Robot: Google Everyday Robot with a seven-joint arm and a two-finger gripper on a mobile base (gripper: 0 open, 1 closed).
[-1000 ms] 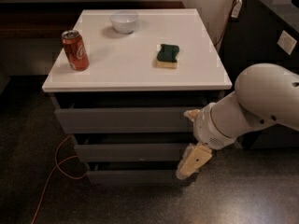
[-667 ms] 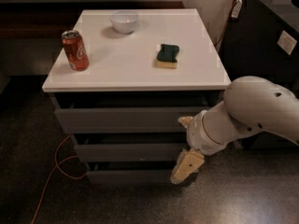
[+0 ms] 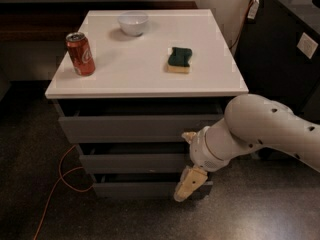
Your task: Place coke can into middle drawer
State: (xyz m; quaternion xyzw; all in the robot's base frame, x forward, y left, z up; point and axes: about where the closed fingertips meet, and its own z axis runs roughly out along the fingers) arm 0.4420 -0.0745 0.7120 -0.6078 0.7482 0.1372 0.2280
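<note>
The red coke can (image 3: 80, 54) stands upright on the white cabinet top (image 3: 135, 79), near its left edge. The middle drawer (image 3: 130, 163) is the dark grey front between the taller top drawer (image 3: 120, 129) and the bottom drawer (image 3: 135, 189), and it looks shut. My gripper (image 3: 183, 165) hangs in front of the right end of the drawer fronts, far below and right of the can. It is open and holds nothing. One tan finger (image 3: 189, 135) sits at the top drawer's lower edge and the other finger (image 3: 188, 184) is down by the bottom drawer.
A white bowl (image 3: 133, 23) sits at the back of the cabinet top and a green and yellow sponge (image 3: 179, 60) lies right of centre. An orange cable (image 3: 60, 174) trails on the floor at the left. A black cabinet (image 3: 285, 44) stands to the right.
My arm has swung left, bringing the gripper closer in over the right end of the drawer fronts. The can, bowl and sponge have not moved.
</note>
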